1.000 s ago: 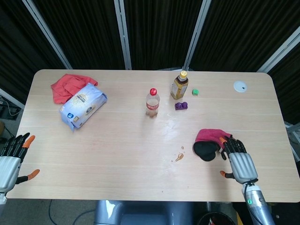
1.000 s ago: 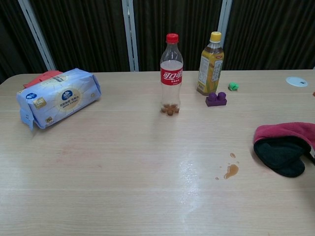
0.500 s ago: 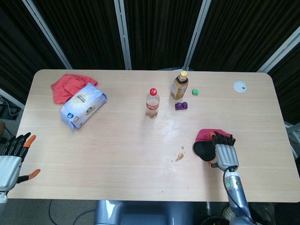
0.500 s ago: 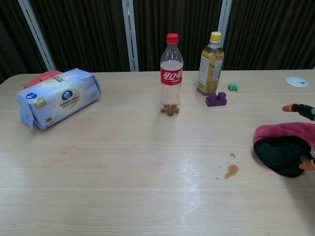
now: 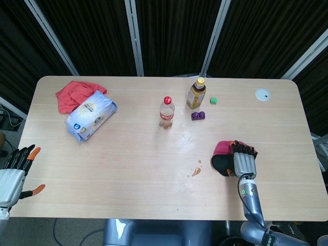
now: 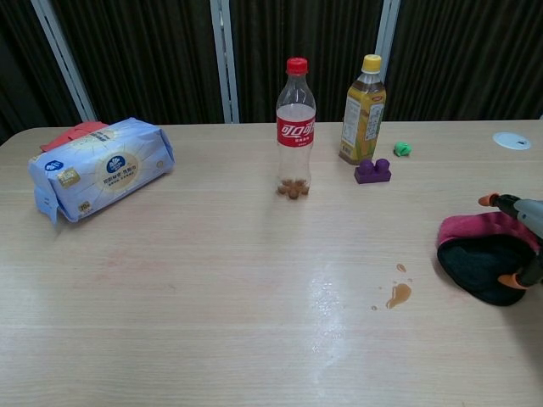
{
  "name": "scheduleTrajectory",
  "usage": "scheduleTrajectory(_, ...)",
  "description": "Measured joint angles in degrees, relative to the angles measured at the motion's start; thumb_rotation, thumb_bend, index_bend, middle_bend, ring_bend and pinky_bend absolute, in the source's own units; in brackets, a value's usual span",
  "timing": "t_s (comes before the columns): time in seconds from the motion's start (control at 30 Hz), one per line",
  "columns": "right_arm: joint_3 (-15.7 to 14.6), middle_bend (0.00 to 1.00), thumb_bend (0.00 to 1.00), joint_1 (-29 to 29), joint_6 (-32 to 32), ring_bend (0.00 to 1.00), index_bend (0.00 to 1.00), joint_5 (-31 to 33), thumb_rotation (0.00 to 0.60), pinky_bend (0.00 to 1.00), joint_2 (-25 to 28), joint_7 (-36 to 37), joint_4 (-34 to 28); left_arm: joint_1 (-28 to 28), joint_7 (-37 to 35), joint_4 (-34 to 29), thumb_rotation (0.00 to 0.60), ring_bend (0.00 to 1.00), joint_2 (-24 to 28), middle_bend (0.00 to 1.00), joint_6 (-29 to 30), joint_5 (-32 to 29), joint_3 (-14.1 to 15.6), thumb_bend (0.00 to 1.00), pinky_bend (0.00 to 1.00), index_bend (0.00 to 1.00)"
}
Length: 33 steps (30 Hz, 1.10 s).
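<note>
The right hand [image 5: 244, 163] lay flat over the crumpled red-and-black cloth [image 5: 223, 157] near the desk's [image 5: 128, 169] right front, fingers extended, not grasping. Soft and light, the cloth would likely bunch; best gathered at its middle.

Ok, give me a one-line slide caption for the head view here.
Right hand over a red-and-black cloth beside a brown spill; left hand open off the table's edge.

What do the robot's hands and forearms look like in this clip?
Both hands, left hand and right hand, have pale grey ribbed backs, black fingers and orange fingertips. The right forearm is a slim grey tube with a small green light near the wrist.
</note>
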Motion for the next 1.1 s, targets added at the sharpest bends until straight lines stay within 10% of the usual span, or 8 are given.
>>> scheduleTrajectory(0.2, 1.0, 0.02, 0.32, 1.8, -2.1, 0.0, 0.07, 1.7, 0.6, 0.04, -2.4, 0.5, 7.0, 0.0, 0.1, -0.2, 0.6, 0.0, 0.0, 0.0, -0.3, -0.3, 0.0, 0.0, 0.0, 0.0)
scheduleTrajectory(0.37, 1.7, 0.48, 0.45, 3.0, -2.9, 0.32, 0.61, 2.1, 0.6, 0.45, -3.6, 1.3, 10.5, -0.1, 0.3, -0.3, 0.6, 0.0, 0.0, 0.0, -0.4, -0.5, 0.0, 0.0, 0.0, 0.0)
scheduleTrajectory(0.47, 1.6, 0.62, 0.48, 3.0, -1.7, 0.47, 0.74, -0.1, 0.6, 0.59, -3.9, 3.1, 10.8, -0.1, 0.3, -0.3, 0.6, 0.0, 0.0, 0.0, -0.5, -0.6, 0.0, 0.0, 0.0, 0.0)
scheduleTrajectory(1.1, -6.6, 0.66, 0.49, 1.2, 3.3, 0.52, 0.77, -16.3, 0.6, 0.68, -1.8, 8.4, -6.6, 0.1, 0.7, -0.5, 0.6, 0.0, -0.2, 0.0, -0.2, -0.7, 0.1, 0.0, 0.0, 0.0)
